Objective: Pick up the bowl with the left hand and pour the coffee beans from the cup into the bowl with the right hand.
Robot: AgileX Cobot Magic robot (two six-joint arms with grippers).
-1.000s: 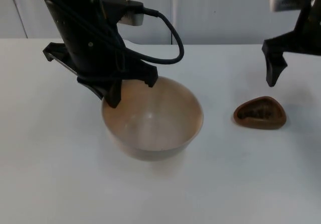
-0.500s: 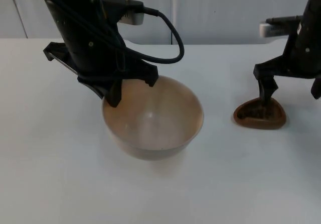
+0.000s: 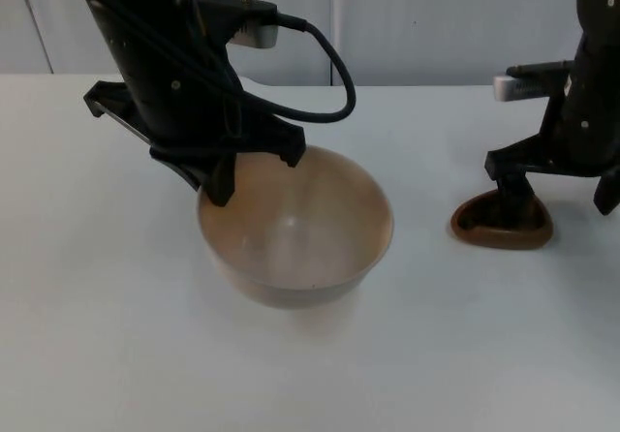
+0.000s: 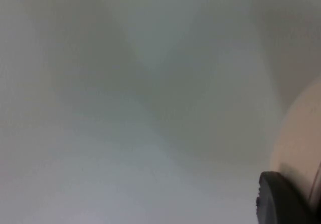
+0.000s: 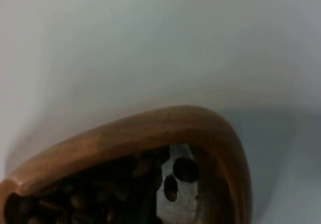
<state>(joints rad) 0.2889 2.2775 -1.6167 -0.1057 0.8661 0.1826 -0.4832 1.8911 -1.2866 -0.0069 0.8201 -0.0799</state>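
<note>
Bowl [image 3: 295, 229], tan and wide, sits near the middle of the table [image 3: 87, 335], with your left gripper [image 3: 254, 172] clamped on its far rim, one finger inside the wall and one outside. Whether the bowl has left the surface cannot be told. Watch that pinch: a thin rim hold on a broad bowl may let it tip or swing once beans land on the near side.

Your right gripper [image 3: 557, 200] stands over the brown cup [image 3: 502, 221] toward the table's right edge, well apart from the bowl. One finger reaches down at the cup's far wall, the other beyond its right end; they have not closed on it yet. The right wrist view looks straight down on the cup's curved wooden wall [image 5: 150, 133] and the dark coffee beans [image 5: 100, 194] inside. The cup is low and tapered, so an off-centre grip could slide along the wall and spill beans onto the table. Pouring from too far off could also send beans past the rim.
</note>
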